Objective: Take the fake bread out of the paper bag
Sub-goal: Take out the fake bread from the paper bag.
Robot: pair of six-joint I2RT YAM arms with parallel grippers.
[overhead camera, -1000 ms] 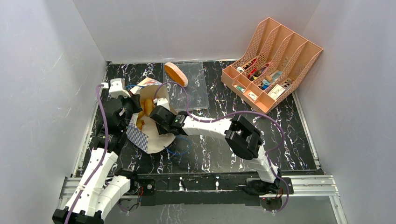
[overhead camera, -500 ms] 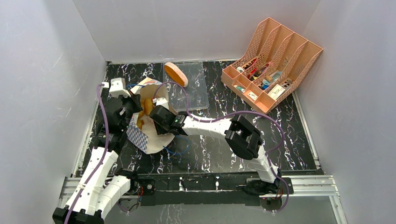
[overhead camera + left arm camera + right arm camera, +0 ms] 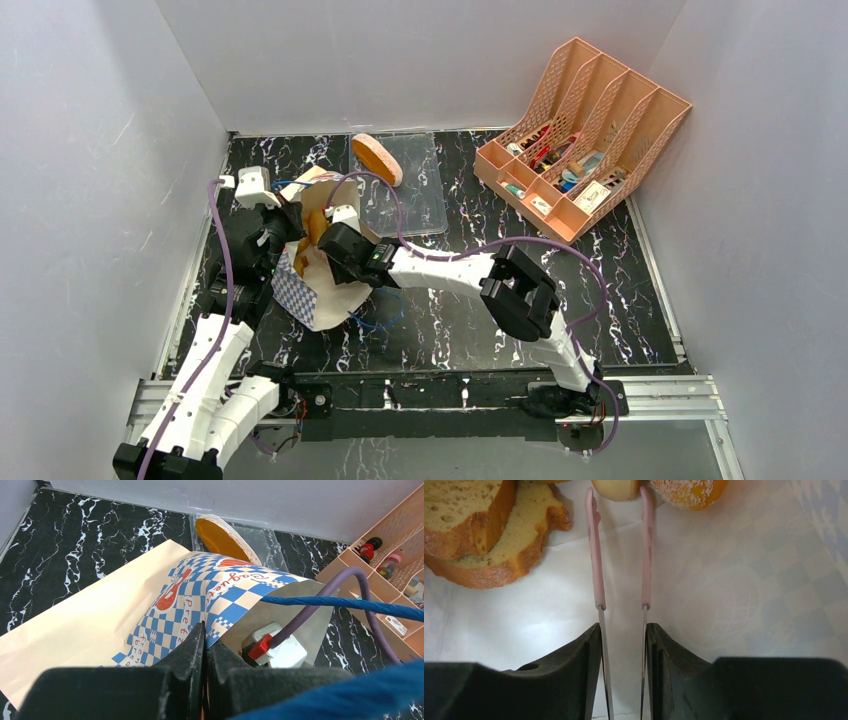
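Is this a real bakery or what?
Probably a robot test booth, not a bakery: plain walls box in one small table, and a left arm and right arm are bolted along its near edge.

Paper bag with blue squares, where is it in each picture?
Top view: paper bag left of centre, between both arms.
Left wrist: bag fills the middle, pinched by left end effector.
Right wrist: bag's white inside surrounds everything.
Shared landmark: oval loaf, top and left-wrist views.

Checkered paper bag [image 3: 308, 296] tipped over, 2 toast slices [image 3: 476, 537] inside, oval loaf [image 3: 377, 159] lying outside beyond
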